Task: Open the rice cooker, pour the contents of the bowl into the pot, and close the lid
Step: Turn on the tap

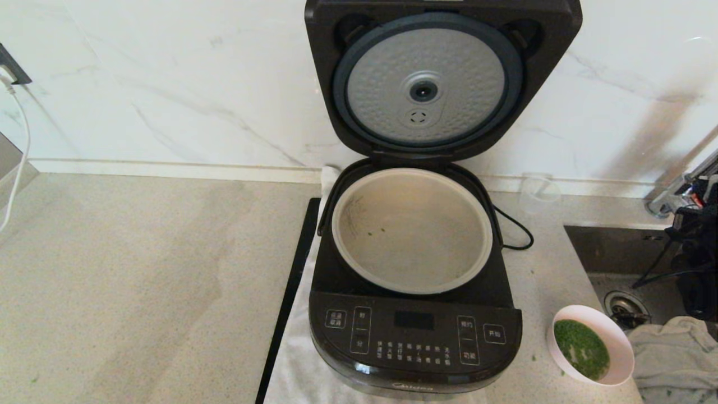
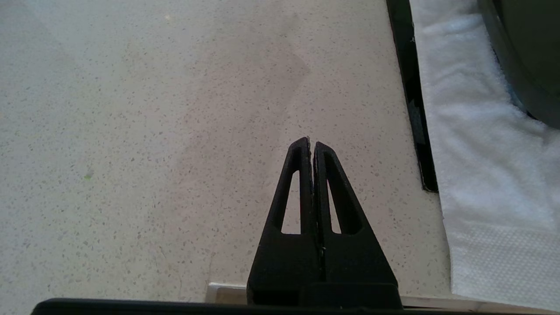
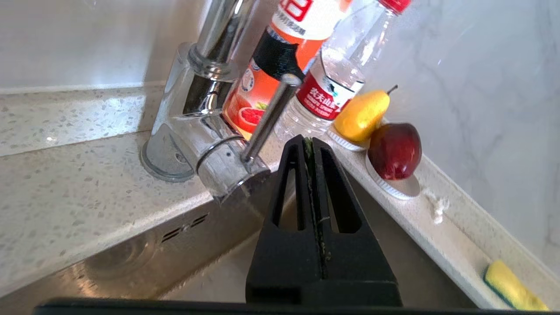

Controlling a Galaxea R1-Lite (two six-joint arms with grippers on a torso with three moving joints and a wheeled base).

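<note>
The right end effector [image 3: 311, 144], fingers pressed together and empty, hangs over the sink [image 3: 131, 258] near the tap [image 3: 197, 109]. The left end effector [image 2: 312, 146], also pinched closed on nothing, hovers above the speckled tabletop [image 2: 131, 131] beside a white towel [image 2: 481, 175]. The glossy black cooker [image 1: 415, 336] stands on that towel, lid [image 1: 437, 73] upright, showing its dimpled silver disc. The pale pot [image 1: 412, 230] holds a few green flecks. The pale pink bowl [image 1: 617, 342] of chopped greens [image 1: 580, 348] sits just right of the cooker.

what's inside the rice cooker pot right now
The pot is nearly bare: only a few small green bits lie on its beige floor. The near inner wall hides behind its own rim. The lid stands open, and the bowl still holds the chopped greens.
</note>
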